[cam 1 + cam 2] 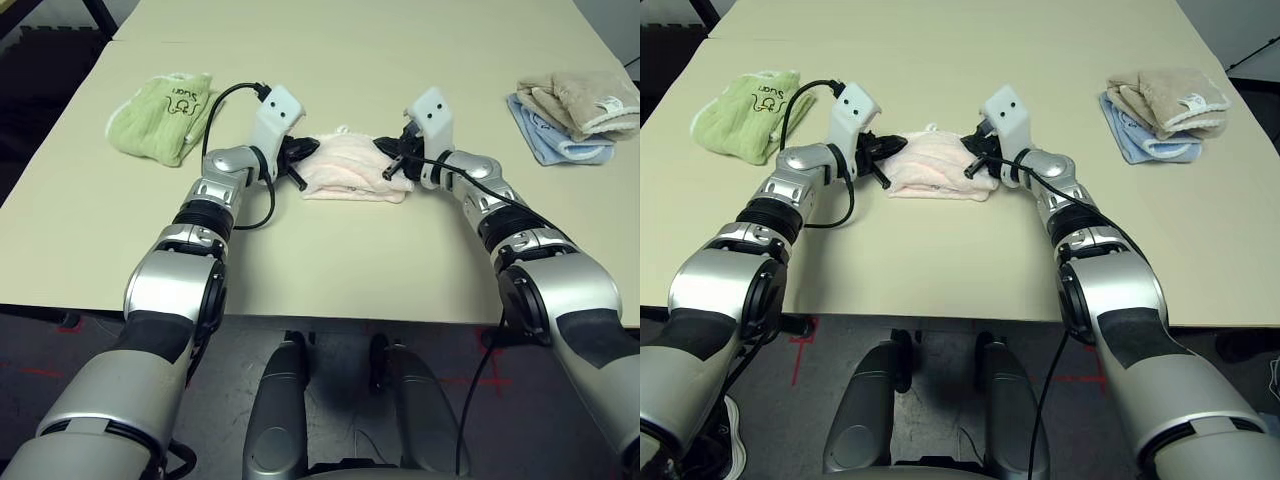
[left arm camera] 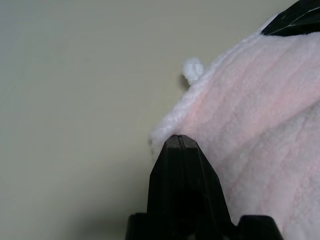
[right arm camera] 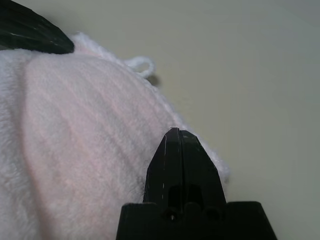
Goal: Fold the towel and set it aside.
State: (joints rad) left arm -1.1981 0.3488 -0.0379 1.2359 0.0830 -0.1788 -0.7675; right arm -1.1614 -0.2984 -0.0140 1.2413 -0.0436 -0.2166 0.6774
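Pressed at either end of the folded pale pink ribbed terry towel (image 1: 352, 167), mid-table, well back from the near edge: left gripper (image 1: 297, 161) and right gripper (image 1: 396, 160), each with fingers pinched together, nothing visibly clamped between them. Likely squaring or flattening the fold before setting aside. Farther off, toward the left edge, crumpled light green printed towel (image 1: 162, 115); toward the right edge, stacked beige and light blue towels (image 1: 572, 113).

four towels lie on one table (image 1: 330, 270): one pink (image 1: 350, 165), one green (image 1: 160, 118), one beige (image 1: 580, 100), one blue (image 1: 545, 140).
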